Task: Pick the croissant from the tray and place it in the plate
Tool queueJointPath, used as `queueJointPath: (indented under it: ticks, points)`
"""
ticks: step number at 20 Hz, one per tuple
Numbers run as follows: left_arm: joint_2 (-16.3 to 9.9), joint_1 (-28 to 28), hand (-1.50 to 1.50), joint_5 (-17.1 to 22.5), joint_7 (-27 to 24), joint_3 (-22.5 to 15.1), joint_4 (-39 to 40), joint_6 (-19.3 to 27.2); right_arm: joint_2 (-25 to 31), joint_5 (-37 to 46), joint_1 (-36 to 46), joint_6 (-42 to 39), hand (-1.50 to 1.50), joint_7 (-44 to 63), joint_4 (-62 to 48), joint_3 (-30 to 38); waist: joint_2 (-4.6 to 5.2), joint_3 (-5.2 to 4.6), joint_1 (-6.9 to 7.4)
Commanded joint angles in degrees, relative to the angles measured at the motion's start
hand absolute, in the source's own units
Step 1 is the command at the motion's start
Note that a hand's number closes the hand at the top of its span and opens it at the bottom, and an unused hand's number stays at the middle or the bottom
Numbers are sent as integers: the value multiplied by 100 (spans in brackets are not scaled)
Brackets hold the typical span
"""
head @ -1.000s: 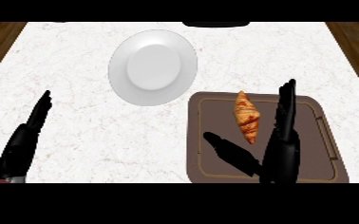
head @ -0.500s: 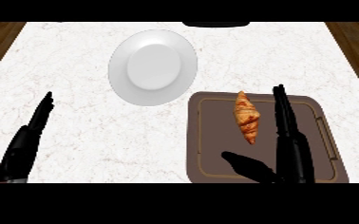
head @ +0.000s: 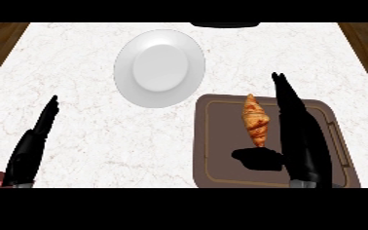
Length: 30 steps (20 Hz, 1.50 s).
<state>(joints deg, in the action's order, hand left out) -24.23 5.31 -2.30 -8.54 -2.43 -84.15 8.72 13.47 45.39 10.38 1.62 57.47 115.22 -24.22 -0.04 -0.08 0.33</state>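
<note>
Lying lengthwise on the brown tray [head: 215, 170], the croissant [head: 255, 119] sits just left of the right hand [head: 298, 131], whose fingers stretch straight along it with the thumb spread out below the pastry, holding nothing. The white plate [head: 159, 68] rests on the marble counter [head: 86, 107] up-left of the tray. The left hand [head: 32, 146] rests open near the lower-left edge.

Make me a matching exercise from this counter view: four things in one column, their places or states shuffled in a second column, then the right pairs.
1. croissant
2. plate
3. right hand
4. left hand

A. white, bare, on the counter left of the tray
B. open at the view's lower left, over the counter
C. lying on the tray
D. open over the tray, just right of the pastry

Pairs: 1-C, 2-A, 3-D, 4-B
</note>
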Motion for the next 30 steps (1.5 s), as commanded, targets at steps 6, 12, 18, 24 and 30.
queueJointPath:
  ticks: [6, 12, 18, 24, 30]
  points:
    - [94, 132, 0, -109, 40, 2, -139, -39, 87, -648, 721, -1546, -150, 558, -1100, 391, 12, 5, 55]
    - [-68, -65, 0, -22, 105, 366, -38, -298, 201, -1000, 518, -2080, -150, 425, -910, 593, -2, 7, -24]
    - [90, -226, 0, -184, 372, 432, -172, -356, 78, -1081, 811, -2263, -150, -35, -1662, 910, 3, 7, -29]
    - [249, 25, 0, -468, 495, 457, -534, -420, -150, -1040, 722, -2411, -150, -222, -1949, 1056, -1, 8, -18]
    - [551, -60, 0, -627, 2, 597, -29, -477, -158, -585, 595, -2092, -150, -1077, -2788, 1179, 5, 8, -17]
